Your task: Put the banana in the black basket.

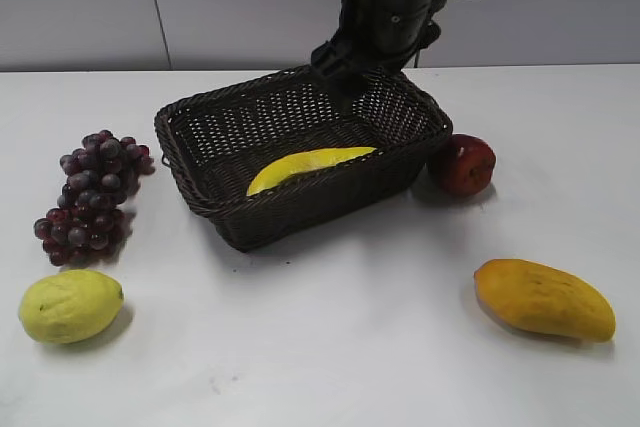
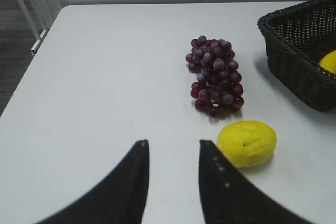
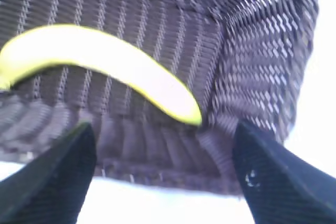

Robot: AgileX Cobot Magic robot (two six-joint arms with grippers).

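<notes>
A: Where's the banana point(image 1: 305, 165)?
B: Lying inside the black basket point(image 1: 228, 212), toward its 6 o'clock wall.
A: And the tools?
B: Right tool point(image 3: 165, 174) spread apart, empty, at the basket's 12 o'clock; left tool point(image 2: 171, 171) apart over the tabletop point(image 2: 105, 77).

No readable text, labels, brands, numbers or signs on anything in view.

— Where does the banana point(image 1: 308, 165) lie?
— Inside the black basket point(image 1: 300, 209), flat on its woven floor near the front wall, long, curved and bright yellow.
— And the basket?
— It stands upright on the white table, dark wicker, rectangular.
</notes>
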